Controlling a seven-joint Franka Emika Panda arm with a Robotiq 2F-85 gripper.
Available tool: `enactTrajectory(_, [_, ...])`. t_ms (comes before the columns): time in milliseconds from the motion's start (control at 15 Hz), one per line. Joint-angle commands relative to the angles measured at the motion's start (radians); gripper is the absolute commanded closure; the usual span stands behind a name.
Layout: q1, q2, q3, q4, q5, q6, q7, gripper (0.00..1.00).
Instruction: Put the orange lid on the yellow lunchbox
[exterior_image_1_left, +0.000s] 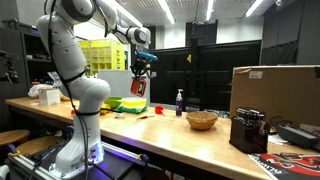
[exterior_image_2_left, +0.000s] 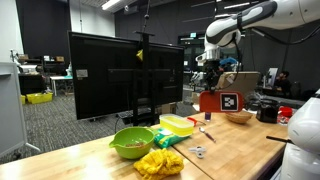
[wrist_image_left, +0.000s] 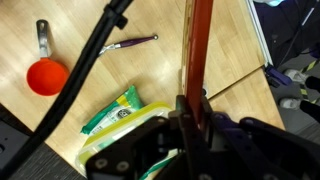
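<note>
My gripper (exterior_image_1_left: 141, 70) is shut on the top edge of the orange lid (exterior_image_1_left: 139, 87), which hangs upright in the air above the wooden table. In the wrist view the lid (wrist_image_left: 200, 45) shows edge-on between the jaws (wrist_image_left: 193, 105). It also shows in an exterior view (exterior_image_2_left: 211, 101) under the gripper (exterior_image_2_left: 210, 78). The yellow lunchbox (exterior_image_2_left: 178, 125) sits open on the table, below and beside the lid. It appears in an exterior view (exterior_image_1_left: 131, 105), and its rim shows in the wrist view (wrist_image_left: 95, 150).
A green bowl (exterior_image_2_left: 131, 142) and a yellow cloth (exterior_image_2_left: 160, 162) lie near the lunchbox. A tan woven bowl (exterior_image_1_left: 201, 120), a dark bottle (exterior_image_1_left: 179, 101), a cardboard box (exterior_image_1_left: 275, 90) and a yellow crate (exterior_image_1_left: 100, 55) stand around. A red scoop (wrist_image_left: 47, 77) and a green packet (wrist_image_left: 115, 108) lie below.
</note>
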Motion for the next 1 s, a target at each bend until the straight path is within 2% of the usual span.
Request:
enactTrajectory(0, [0.007, 0.013, -0.003, 0.013, 0.012, 0.02, -0.014, 0.97])
enactTrajectory(933, [0.005, 0.034, -0.002, 0.015, 0.011, 0.037, -0.027, 0.97])
